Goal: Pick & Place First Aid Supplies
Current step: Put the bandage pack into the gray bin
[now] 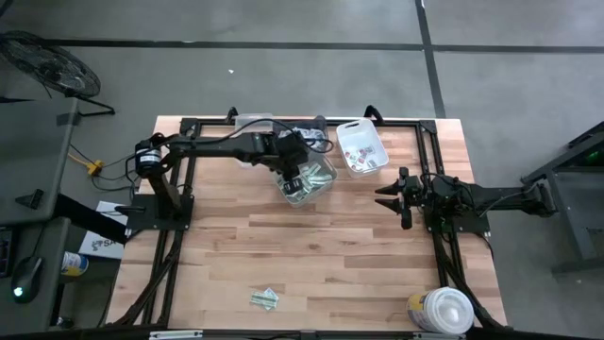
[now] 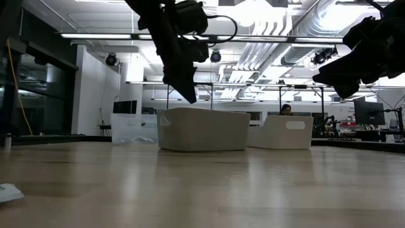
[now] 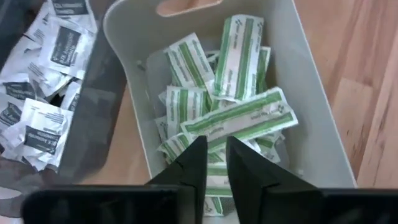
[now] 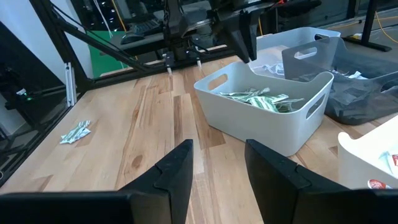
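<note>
A white bin (image 1: 326, 181) at the table's far middle holds a heap of green-and-white strip packets (image 3: 239, 115). My left gripper (image 3: 216, 149) hangs over this bin (image 2: 202, 130), pointing steeply down, its fingers a narrow gap apart with nothing between them. Its tips (image 2: 190, 95) stay above the rim, clear of the heap. Beside it, a dark bin (image 4: 367, 93) holds squarish white packets (image 3: 37, 124). My right gripper (image 4: 217, 165) waits at the table's right side (image 1: 401, 198), open and empty.
A second white bin (image 1: 361, 149) with small items stands right of the first, and a clear bin (image 2: 134, 130) at the far left. Loose green packets (image 1: 265, 299) lie near the front edge. A round white tub (image 1: 444, 310) stands at the front right corner.
</note>
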Available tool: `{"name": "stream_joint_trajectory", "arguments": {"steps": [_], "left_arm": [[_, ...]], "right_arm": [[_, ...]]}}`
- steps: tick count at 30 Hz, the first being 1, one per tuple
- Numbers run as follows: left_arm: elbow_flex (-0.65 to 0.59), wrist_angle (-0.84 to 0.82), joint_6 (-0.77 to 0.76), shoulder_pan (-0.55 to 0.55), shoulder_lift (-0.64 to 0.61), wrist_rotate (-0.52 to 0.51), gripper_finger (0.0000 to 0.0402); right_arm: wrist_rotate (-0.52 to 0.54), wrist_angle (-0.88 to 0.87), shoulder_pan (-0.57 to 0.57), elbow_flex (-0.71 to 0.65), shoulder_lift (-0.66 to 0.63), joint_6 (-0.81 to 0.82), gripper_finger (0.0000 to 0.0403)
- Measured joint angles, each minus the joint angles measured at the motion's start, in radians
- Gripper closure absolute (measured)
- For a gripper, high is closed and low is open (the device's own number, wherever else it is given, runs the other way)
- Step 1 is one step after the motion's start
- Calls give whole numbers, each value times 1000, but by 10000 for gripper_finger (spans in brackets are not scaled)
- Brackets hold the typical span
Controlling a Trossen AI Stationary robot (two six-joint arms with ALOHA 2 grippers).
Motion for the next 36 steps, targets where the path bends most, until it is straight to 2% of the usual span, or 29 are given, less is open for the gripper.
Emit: {"name": "stream_joint_trajectory", "arguments": {"steps": [8,11,22,36], "left_arm": [[1,-121,33,-7,-32,62,276],[2,-164,31,-28,-60,33,264],[2,-229,-83,-211,-139,-135,261],[-1,-246,-205,-540,-145,-232,261]], "right_arm": [[0,0,0,0,0,0,263],[0,1,0,0,0,0,263],[0,0,0,0,0,0,263],[0,0,0,0,0,0,263]]}}
